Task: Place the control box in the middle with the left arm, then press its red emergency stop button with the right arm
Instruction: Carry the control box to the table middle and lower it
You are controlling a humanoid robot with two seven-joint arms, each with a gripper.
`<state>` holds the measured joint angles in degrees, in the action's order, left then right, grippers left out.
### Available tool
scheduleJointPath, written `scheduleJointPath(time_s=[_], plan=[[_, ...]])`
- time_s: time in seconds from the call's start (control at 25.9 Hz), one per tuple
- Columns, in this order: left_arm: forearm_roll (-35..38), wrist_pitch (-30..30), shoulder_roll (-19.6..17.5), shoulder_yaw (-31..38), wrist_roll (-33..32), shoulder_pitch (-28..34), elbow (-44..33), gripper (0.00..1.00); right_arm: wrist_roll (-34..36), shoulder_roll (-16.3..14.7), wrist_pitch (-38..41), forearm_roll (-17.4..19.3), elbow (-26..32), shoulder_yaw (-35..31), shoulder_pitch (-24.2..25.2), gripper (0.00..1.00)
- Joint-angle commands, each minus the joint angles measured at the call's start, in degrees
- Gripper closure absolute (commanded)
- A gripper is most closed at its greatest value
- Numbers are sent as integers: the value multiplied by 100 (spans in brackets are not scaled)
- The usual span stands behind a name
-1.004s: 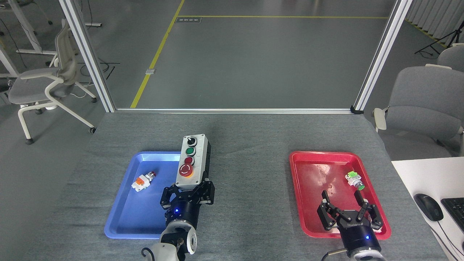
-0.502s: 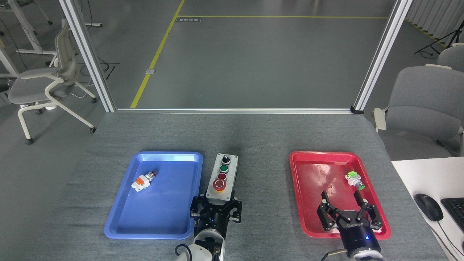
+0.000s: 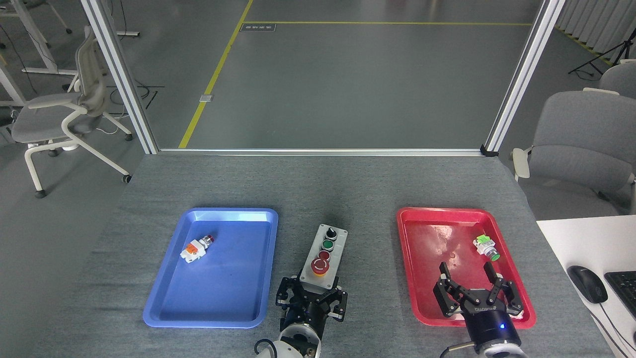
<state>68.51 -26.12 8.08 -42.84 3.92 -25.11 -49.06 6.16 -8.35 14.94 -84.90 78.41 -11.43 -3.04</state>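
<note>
Bare bench (image 3: 367, 189) lies open between the blue tray (image 3: 164, 298) and red tray (image 3: 412, 278), broken only by the control box (image 3: 324, 256) at lower centre. The left claw (image 3: 312, 297) blocks its near end; its far end is clear.

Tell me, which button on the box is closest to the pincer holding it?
The big red one, at the control box's near end beside the left pincer.

We see a grey speckled table cloth (image 3: 348, 189) under a blue tray (image 3: 164, 303) and a red tray (image 3: 412, 278). The control box (image 3: 324, 256) shows a light grey top with a black knob, a green button, a small red button, and the red emergency stop button (image 3: 320, 267) ringed in yellow. A white-and-orange part (image 3: 195, 250) lies on blue, a green-and-white part (image 3: 485, 247) on red.
</note>
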Motion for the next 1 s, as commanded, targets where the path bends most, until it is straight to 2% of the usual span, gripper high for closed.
scheduleJointPath(time_s=[0.0,0.23,0.35,0.42,0.5,0.69,0.73,0.85,0.97], plan=[[-365,1,1,-224,4,-2,-95,100,-1,8,9,0,-9,0,5,2],[-452,28,1,-541,-5,-11,-86,100,-9,8,0,0,-9,0,5,2],[-470,19,1,-611,-260,-11,-95,72,-1,17,1,0,-1,0,5,2],[-470,19,1,-620,-427,-11,-104,57,-1,17,9,0,-9,0,5,2],[-461,19,1,-620,-427,-2,-122,50,-1,26,9,-9,-1,0,5,2],[-461,19,-8,-620,-418,-2,-157,13,-1,35,18,-9,-9,0,5,2],[-461,10,-8,-620,-418,-2,-174,8,-9,44,36,-9,-1,0,5,2],[-461,28,-17,-620,-418,59,-394,4,-1,44,36,-9,-1,0,5,2],[-452,54,-52,-594,-436,455,-798,3,-9,43,36,-9,-18,0,5,2]])
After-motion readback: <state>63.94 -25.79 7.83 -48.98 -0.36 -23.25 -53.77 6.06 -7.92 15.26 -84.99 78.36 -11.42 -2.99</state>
